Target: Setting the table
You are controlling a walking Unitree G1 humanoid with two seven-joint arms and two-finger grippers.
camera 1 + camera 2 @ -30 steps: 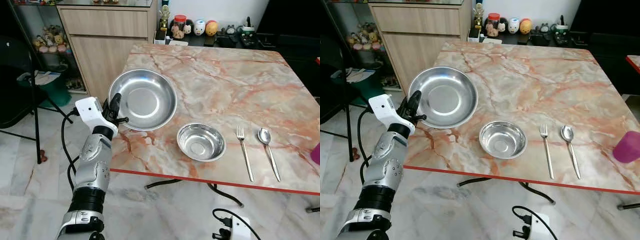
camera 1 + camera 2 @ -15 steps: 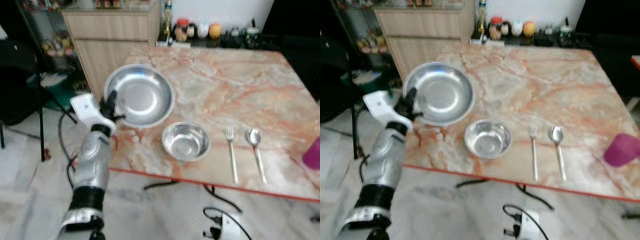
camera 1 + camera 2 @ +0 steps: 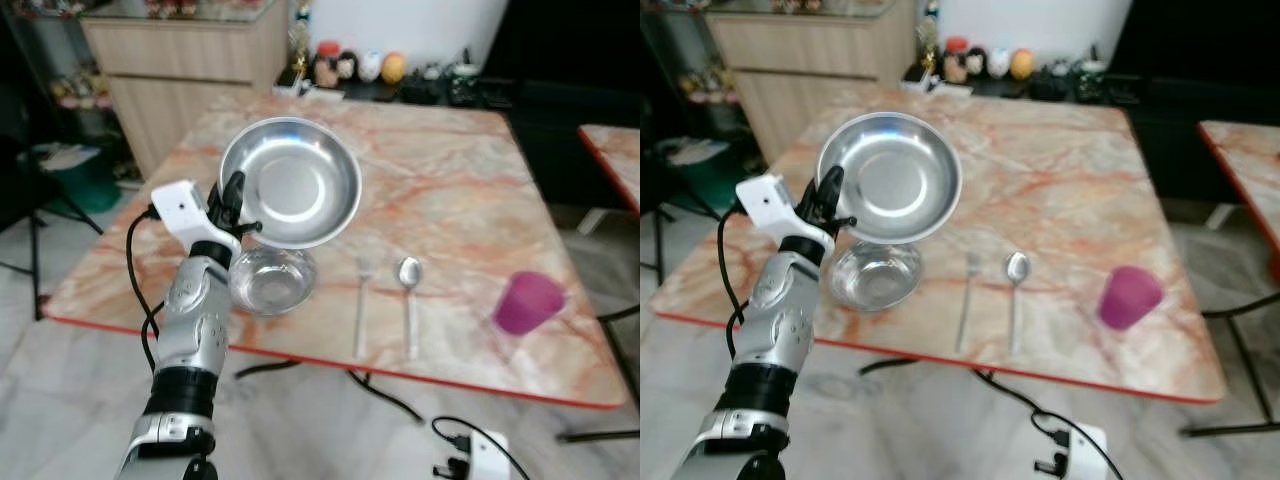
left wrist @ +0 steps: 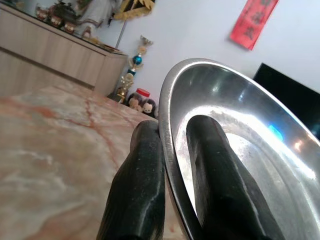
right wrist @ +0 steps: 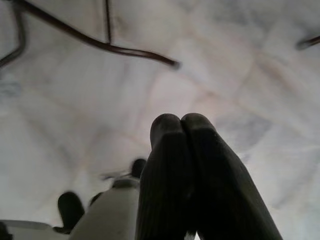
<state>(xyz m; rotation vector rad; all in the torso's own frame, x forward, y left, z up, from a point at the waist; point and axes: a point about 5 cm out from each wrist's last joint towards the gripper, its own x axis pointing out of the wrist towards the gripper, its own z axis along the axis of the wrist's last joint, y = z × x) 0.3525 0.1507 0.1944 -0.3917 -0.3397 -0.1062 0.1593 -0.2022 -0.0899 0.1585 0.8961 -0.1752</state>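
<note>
On bench (image 3: 450, 200): bowl (image 3: 272, 282) left, fork (image 3: 361, 305) and spoon (image 3: 409, 300) centre, cup (image 3: 527, 302) right; plate (image 3: 292, 195) held above bowl

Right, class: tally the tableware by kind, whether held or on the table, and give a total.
Plates: 1, held by the left gripper
Bowls: 1
Forks: 1
Spoons: 1
Cups: 1
Total: 5

Left tool (image 3: 236, 205) raised on a bent arm, fingers clamped; right tool (image 5: 182, 125) hangs, fingers together.
</note>
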